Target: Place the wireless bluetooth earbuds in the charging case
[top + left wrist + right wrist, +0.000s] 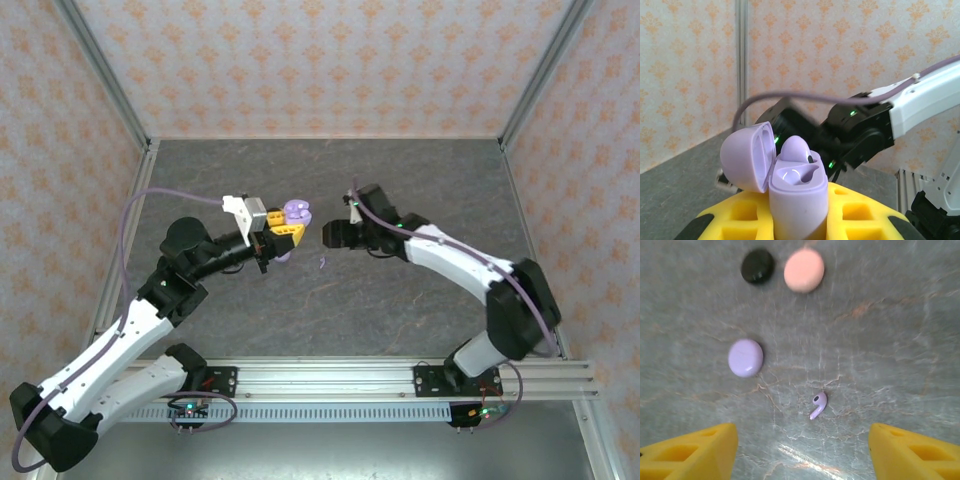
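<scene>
Illumination: bright, even, diffuse; shadows faint. Right wrist view: blurred mainly in the upper part, glare streak on the table [880, 340] at bottom. Left wrist view: case [799, 205] sharp, arm [920, 105] behind soft.

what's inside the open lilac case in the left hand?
One lilac earbud sits in the far well of the lilac case; the near well looks empty. The earbud's stem and the well bottoms are hidden by the case wall.

No lettering, number, brand mark or sign can be read anywhere. The lilac charging case [799, 210] has a plain shell, and the wallpaper [840, 40] behind it carries only a repeated orange ornament, not writing.
</scene>
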Robot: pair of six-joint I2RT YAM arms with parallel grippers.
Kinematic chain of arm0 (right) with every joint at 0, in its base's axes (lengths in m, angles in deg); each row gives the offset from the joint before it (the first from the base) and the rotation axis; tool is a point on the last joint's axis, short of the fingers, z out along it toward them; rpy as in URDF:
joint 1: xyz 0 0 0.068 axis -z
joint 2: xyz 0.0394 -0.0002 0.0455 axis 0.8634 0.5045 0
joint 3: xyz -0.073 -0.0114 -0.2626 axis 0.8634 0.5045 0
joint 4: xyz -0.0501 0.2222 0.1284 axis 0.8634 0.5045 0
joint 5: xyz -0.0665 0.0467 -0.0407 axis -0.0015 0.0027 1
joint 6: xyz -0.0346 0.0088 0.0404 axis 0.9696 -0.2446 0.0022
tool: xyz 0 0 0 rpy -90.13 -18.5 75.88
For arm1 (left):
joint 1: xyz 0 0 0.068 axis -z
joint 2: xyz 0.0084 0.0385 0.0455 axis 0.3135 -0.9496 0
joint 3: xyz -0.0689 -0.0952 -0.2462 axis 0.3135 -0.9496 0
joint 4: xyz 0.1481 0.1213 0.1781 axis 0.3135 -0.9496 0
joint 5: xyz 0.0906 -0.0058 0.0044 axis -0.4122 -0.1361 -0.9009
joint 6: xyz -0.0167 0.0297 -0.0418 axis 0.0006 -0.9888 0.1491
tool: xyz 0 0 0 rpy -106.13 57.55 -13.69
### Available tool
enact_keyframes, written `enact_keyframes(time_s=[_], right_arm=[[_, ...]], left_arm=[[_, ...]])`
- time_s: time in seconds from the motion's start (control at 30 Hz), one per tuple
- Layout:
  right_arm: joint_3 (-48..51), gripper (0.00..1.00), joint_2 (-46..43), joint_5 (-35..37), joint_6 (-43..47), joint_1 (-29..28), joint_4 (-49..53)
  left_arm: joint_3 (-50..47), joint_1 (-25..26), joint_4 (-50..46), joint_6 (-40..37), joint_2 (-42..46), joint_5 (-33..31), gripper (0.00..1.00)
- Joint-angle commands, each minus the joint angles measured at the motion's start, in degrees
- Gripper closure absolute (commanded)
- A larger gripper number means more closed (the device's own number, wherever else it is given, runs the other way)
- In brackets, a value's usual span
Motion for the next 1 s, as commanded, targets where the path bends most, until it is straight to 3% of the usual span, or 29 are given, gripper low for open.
enact_keyframes(time_s=[0.0, 0.17, 0.4, 0.97], right_arm=[[-4.3, 0.31, 4.9, 5.3, 0.4, -2.3, 3.0], [-7.3, 0.44, 12.1, 5.5, 1.2, -3.0, 3.3], [-10.2, 0.45, 17.7, 4.0, 1.8, -3.2, 5.6], [-15.3, 0.62, 24.9, 4.5, 3.5, -4.5, 10.2]], left_arm=[[0.8, 0.3, -0.7, -1.4, 1.2, -1.5, 0.98], [0.9, 0.3, -1.3, -1.5, 1.6, -1.7, 0.98], [1.0, 0.3, -1.3, -1.5, 1.4, -1.7, 0.98], [1.2, 0.3, -1.4, -1.7, 0.9, -1.6, 0.98]])
